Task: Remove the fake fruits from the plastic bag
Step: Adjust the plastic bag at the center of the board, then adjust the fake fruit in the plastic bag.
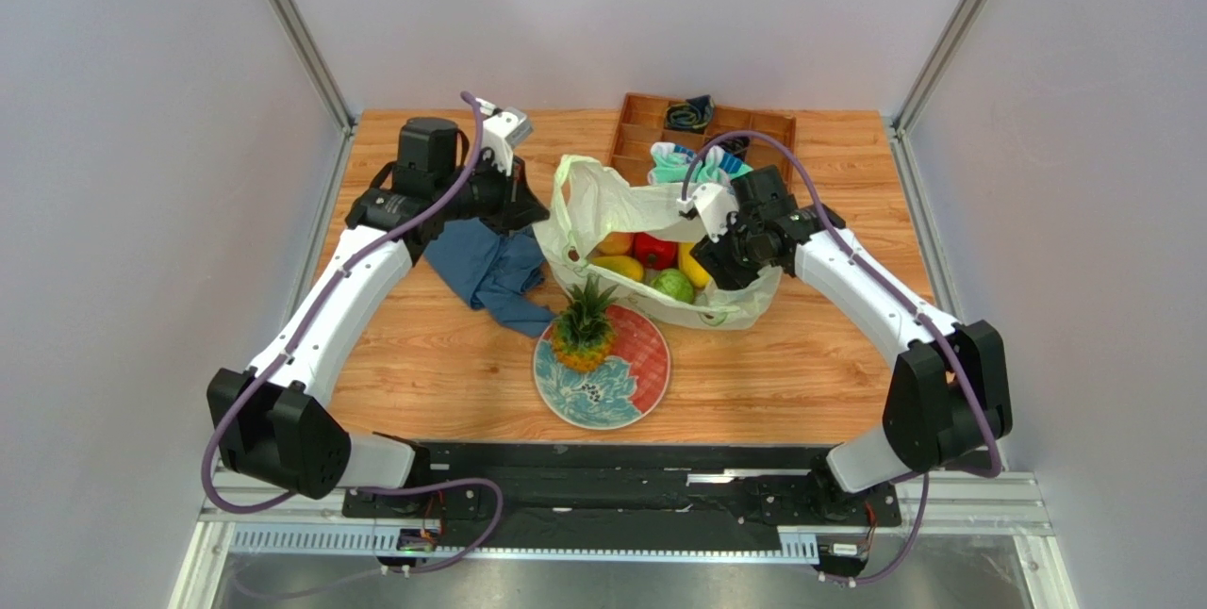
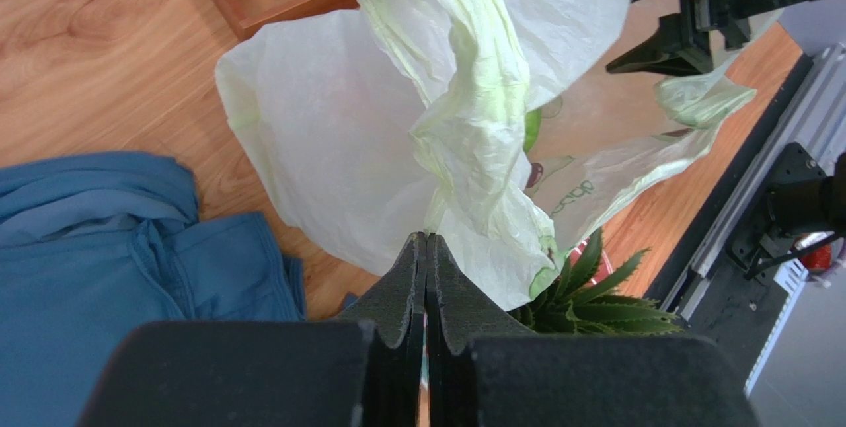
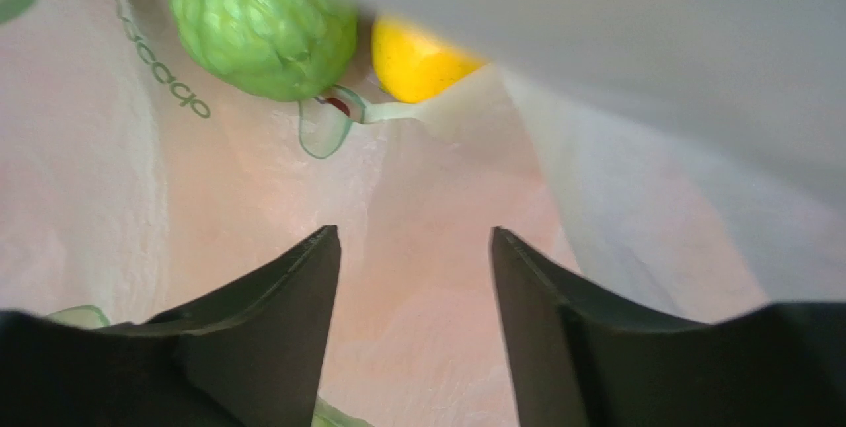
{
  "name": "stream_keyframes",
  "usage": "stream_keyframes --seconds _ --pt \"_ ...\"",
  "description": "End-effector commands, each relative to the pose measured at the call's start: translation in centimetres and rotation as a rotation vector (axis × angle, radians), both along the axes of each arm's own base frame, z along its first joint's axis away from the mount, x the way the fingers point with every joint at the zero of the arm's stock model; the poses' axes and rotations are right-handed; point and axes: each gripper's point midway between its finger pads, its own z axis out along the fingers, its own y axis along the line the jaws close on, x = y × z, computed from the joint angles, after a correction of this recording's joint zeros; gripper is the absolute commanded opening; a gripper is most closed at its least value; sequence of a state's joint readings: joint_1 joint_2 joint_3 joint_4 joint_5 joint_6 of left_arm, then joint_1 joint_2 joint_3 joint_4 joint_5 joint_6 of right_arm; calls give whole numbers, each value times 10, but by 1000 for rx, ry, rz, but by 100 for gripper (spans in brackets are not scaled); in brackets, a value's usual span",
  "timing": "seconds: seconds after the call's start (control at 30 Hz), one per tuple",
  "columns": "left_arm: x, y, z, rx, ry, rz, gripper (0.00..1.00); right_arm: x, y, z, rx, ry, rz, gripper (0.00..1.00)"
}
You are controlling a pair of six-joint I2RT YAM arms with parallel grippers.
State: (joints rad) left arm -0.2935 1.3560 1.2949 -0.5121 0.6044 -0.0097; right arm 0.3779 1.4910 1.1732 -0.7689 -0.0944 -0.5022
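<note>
The pale yellow-green plastic bag [image 1: 602, 199] lies open in the middle of the table. Inside it I see a red pepper [image 1: 653, 250], a yellow mango [image 1: 618, 267], a peach [image 1: 615, 242] and a green bumpy fruit [image 1: 672, 285]. The pineapple [image 1: 584, 326] stands on a patterned plate [image 1: 638, 372] in front of the bag. My left gripper [image 2: 427, 239] is shut on a twisted part of the bag [image 2: 467, 100] at its left edge. My right gripper [image 3: 412, 239] is open and empty inside the bag, short of the green bumpy fruit [image 3: 263, 25] and a yellow fruit [image 3: 417, 60].
A blue cloth [image 1: 489, 270] lies left of the bag, under my left arm. A wooden tray [image 1: 638, 121] with teal-and-white socks [image 1: 680, 160] stands behind the bag. The pineapple's crown [image 2: 596, 298] shows just right of my left fingers.
</note>
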Motion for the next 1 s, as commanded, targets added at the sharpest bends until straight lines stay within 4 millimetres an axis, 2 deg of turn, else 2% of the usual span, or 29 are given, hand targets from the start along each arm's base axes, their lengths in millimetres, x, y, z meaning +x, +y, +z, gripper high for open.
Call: stream_keyframes --seconds 0.0,0.03,0.07,0.1,0.17,0.23,0.27,0.37,0.4,0.53,0.6,0.63,0.7,0.73,0.77,0.83,0.87,0.93,0.97 --pt "-3 -23 22 -38 -85 -114 0 22 26 25 112 -70 20 65" --pt "-7 -29 22 -38 -85 -138 0 25 30 27 127 -70 26 66" --pt "-9 -32 21 -34 -82 -148 0 29 34 20 130 -52 27 69" --pt "-11 -36 21 -28 -87 -165 0 38 35 24 131 -67 2 71" --pt "-11 -38 20 -25 -78 -172 0 50 37 10 112 -40 -24 75" --pt "-10 -38 21 -20 -78 -168 0 64 40 11 117 -48 -48 80" --pt "-8 -38 18 -14 -72 -166 0 69 40 10 119 -48 -55 100" --pt "-5 -37 16 1 -70 -166 0 84 43 -8 103 -5 -82 100" --pt "-4 -38 19 3 -70 -167 0 86 43 -22 91 27 -95 100" --pt "0 -39 18 9 -66 -167 0 110 36 -32 96 40 -166 100" --pt "3 -40 15 13 -61 -165 0 115 38 -38 108 58 -161 100" --pt "4 -40 15 14 -59 -163 0 114 36 -50 100 94 -162 100" --pt "6 -40 12 18 -52 -163 0 119 42 -53 118 111 -136 100" --pt "6 -40 12 19 -50 -162 0 120 42 -55 116 120 -131 100" --pt "7 -40 10 22 -45 -160 0 122 44 -59 113 126 -122 93" --pt "8 -40 11 23 -45 -155 0 125 45 -55 123 116 -112 82" --pt "10 -41 9 23 -41 -155 0 127 47 -42 145 94 -102 74" --pt "13 -42 13 16 -48 -150 0 124 51 -20 183 61 -73 67" --pt "16 -43 12 11 -48 -146 0 117 61 9 245 28 -27 63"
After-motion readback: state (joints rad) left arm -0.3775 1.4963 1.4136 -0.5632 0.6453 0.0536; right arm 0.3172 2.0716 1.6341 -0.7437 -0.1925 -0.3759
